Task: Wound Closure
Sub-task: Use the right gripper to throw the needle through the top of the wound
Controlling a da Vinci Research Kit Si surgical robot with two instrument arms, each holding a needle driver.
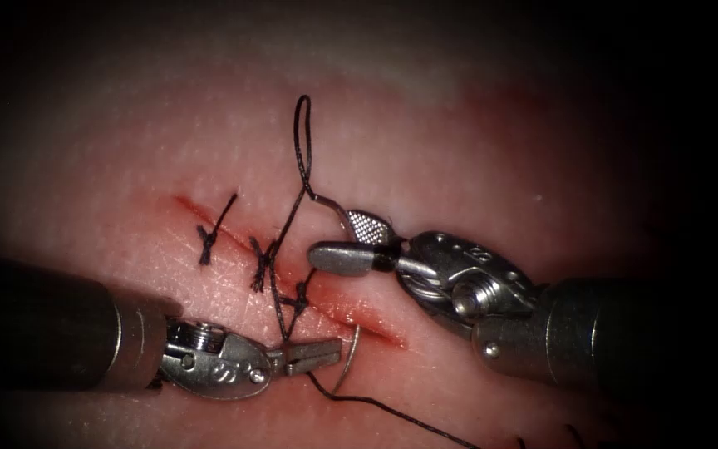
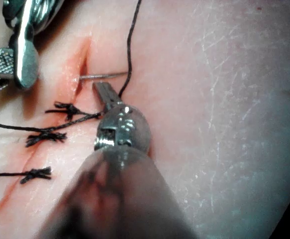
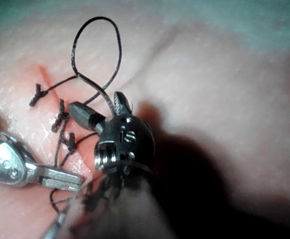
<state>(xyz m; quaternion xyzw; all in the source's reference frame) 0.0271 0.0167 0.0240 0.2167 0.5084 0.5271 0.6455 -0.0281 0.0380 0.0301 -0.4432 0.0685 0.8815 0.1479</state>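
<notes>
Endoscope view first: the right tool (image 1: pixel 357 243) comes in from the right with its fingers spread apart, and the thread (image 1: pixel 302 141) runs from a tall loop down to a curved needle, whose shaft lies between them — nothing is clamped. The left tool (image 1: pixel 316 353) sits low, just left of the cut's (image 1: pixel 351 320) lower end, fingers clenched; a strand seems to run into them, though I can't be sure it's held. Part of the curved needle (image 1: pixel 349 359) lies just beyond its tip, one end near the cut. Three stitches (image 1: pixel 207 241) cross the cut higher up.

Left wrist view: the needle (image 2: pixel 102 76) shows as a thin steel shaft reaching to the cut's edge — whether its point is buried I can't tell.

Right wrist view: the loop (image 3: pixel 97 47) stands up by itself, so the thread is springy yet light. The needle looks stiff and slick; I'd judge mid-curve the safest hold. The tissue (image 3: pixel 209 74) looks soft and wet.
</notes>
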